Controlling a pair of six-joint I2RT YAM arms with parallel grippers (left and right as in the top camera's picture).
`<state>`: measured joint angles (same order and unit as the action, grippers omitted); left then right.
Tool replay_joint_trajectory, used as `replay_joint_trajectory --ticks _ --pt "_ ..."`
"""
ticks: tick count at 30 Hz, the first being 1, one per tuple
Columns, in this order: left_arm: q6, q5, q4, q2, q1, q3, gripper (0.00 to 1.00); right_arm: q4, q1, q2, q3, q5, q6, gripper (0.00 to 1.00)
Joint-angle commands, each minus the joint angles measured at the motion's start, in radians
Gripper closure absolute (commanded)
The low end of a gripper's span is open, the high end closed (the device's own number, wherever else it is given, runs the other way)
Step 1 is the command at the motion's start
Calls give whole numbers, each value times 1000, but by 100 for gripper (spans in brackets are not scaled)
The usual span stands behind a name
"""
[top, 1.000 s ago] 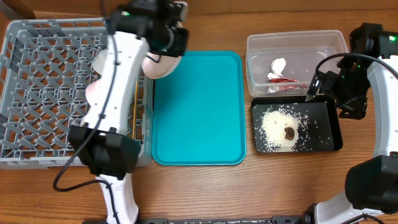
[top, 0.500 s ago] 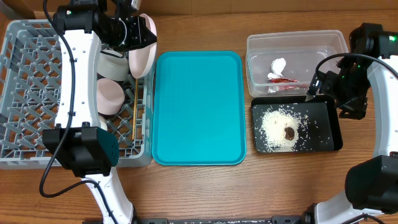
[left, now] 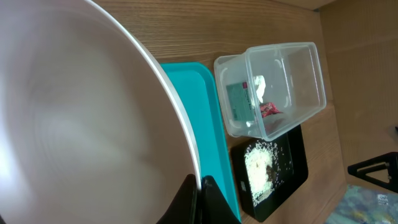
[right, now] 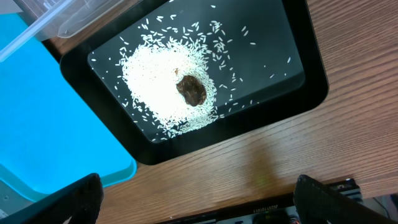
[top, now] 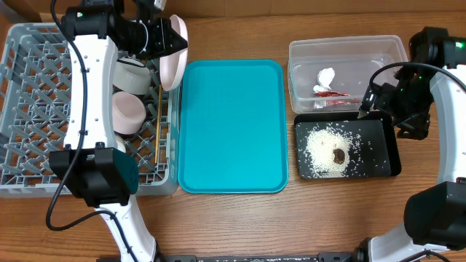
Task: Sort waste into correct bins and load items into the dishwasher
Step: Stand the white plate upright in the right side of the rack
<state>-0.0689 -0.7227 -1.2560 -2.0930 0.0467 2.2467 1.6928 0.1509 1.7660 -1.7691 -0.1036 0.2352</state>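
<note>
Plate [top: 175, 58] swung leftward, apparently above wooden table [top: 233, 218].

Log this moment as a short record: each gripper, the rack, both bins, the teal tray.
left gripper: shut on the plate, held on edge by the dish rack's right wall
right gripper: open, empty, near the black tray
in rack: pink bowl, pale cup or bowl, chopsticks
in black tray: rice, brown lump
clear tub: snack wrapper
teal tray: bare
</note>
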Motion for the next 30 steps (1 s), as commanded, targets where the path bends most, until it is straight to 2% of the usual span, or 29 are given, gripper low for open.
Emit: replay_joint_trajectory --ticks 1,16,22,23,25,26,30 --pt "13 -25 7 -13 7 -7 96 -3 4 -31 -26 5 0 0" --pt "13 5 53 -13 46 -122 96 -4 4 -31 -26 5 0 0" --pt "13 97 34 -13 78 -134 96 -3 4 -31 -26 5 0 0" --pt "13 105 31 -13 85 -134 90 -4 4 -31 -26 5 0 0" --pt "13 106 24 -13 98 -134 63 -4 4 -31 -26 5 0 0" --pt "13 105 21 -13 105 -134 55 -4 4 -31 -26 5 0 0" --pt "14 106 2 -13 130 -134 37 -4 4 -31 -26 5 0 0"
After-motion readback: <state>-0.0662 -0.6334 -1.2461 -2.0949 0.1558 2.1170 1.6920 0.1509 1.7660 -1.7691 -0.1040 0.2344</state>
